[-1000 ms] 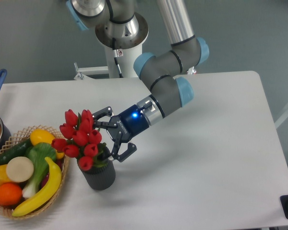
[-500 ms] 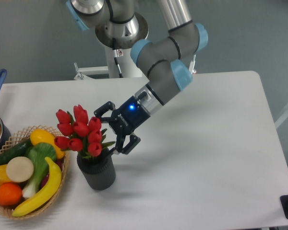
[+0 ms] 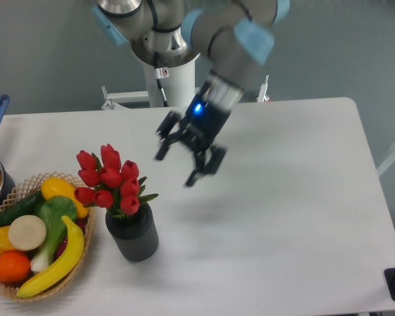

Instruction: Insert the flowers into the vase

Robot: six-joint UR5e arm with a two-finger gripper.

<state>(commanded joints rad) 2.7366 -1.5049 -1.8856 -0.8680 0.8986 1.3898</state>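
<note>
Fixed camera: flowers (image 3: 110, 182) standing upright in the vase (image 3: 133, 233), stems down in its mouth, red buds bunched above the rim. Vase on the white table (image 3: 296, 197), just beside the wicker basket (image 3: 85, 247) of toy produce. Gripper (image 3: 181, 159) above the table, up and right of the bouquet, fingers spread apart, empty, slightly blurred.

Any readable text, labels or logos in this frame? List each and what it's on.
None can be read.
Small label on the robot's white base column: red and dark marks, too small to read.
Pincer: motion-blurred, only a blue light shows on the wrist, no legible branding.
Flowers, vase, wicker basket: no print visible.
</note>
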